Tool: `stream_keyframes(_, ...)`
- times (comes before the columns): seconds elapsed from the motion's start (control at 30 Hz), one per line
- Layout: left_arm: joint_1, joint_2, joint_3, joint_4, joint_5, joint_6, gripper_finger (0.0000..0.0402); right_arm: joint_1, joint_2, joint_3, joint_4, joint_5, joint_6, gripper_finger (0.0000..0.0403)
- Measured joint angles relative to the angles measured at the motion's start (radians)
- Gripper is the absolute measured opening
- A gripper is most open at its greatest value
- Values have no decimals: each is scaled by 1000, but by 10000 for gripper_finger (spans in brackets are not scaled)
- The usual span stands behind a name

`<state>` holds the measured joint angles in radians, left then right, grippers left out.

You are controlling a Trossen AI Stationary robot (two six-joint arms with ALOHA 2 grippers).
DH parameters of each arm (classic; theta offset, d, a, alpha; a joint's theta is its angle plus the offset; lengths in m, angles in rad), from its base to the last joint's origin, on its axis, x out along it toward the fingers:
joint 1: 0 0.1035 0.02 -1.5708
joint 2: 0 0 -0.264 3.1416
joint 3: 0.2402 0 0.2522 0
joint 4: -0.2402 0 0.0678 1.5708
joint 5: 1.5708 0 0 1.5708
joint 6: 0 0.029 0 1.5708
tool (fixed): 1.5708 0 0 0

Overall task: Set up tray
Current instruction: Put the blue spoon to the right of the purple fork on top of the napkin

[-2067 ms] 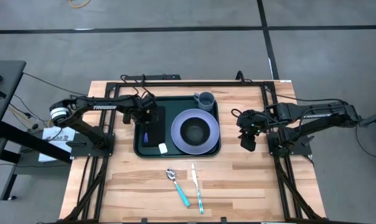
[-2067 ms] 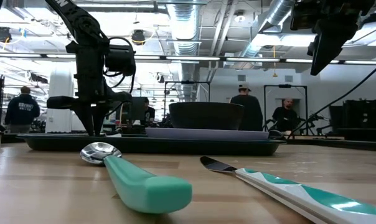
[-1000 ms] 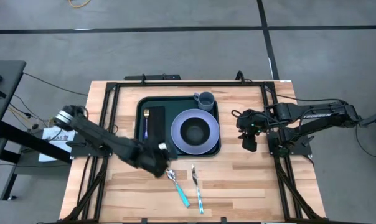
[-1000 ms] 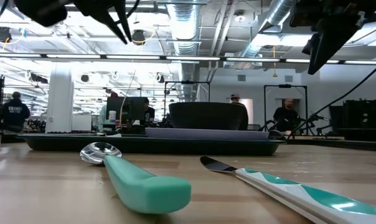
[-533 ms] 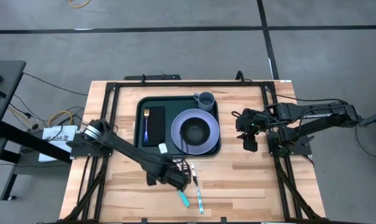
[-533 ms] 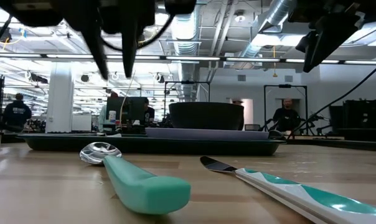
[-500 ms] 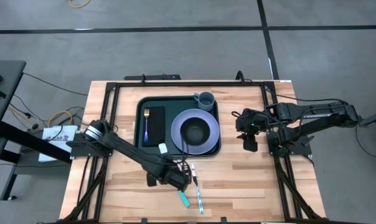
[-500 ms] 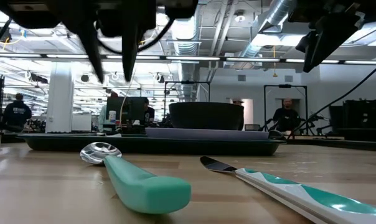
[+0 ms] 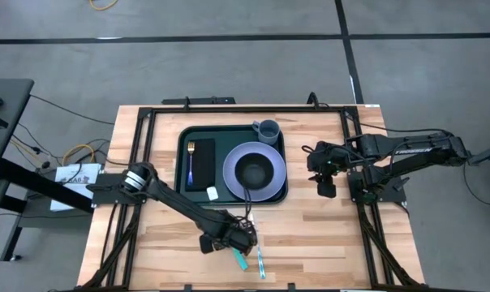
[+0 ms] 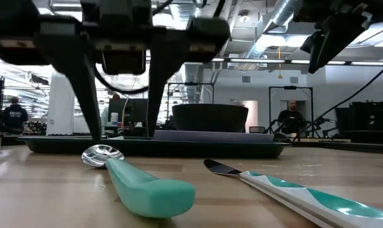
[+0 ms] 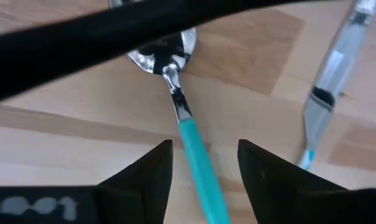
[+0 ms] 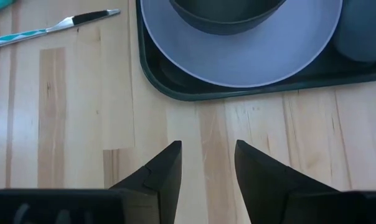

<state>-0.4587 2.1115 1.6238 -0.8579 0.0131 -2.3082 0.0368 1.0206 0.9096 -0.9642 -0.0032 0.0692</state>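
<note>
Tray point(image 9: 182, 166) holds plate, bowl, cup and fork — left gripper point(image 9: 229, 235) hovers open astride the teal-handled spoon point(image 11: 178, 109) — right gripper point(image 9: 324, 183), open, waits beside it.

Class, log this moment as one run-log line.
left gripper: jaws open, straddling spoon | right gripper: open, waiting beside tray | knife: on table

Two dark arms, black tube links, white lettering along right arm point(image 9: 411, 151). Left arm point(image 9: 172, 203): silvery round joint cap, black cable looping near wrist. Fingers point(image 11: 144, 177) black, tapered.
</note>
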Motion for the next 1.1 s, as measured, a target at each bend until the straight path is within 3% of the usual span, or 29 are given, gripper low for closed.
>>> stream_keyframes(0.67,-3,101,4,-4,74,-15,167,0,0,0,0,-1,-26,138)
stream_keyframes(0.8,-7,104,5,-7,72,8,132,0,0,0,0,0,-44,138)
stream_keyframes(1.0,-10,102,4,-6,64,44,25,0,0,0,1,0,-54,138)
stream_keyframes(1.1,-10,102,3,-6,64,45,20,0,0,0,1,0,-56,138)
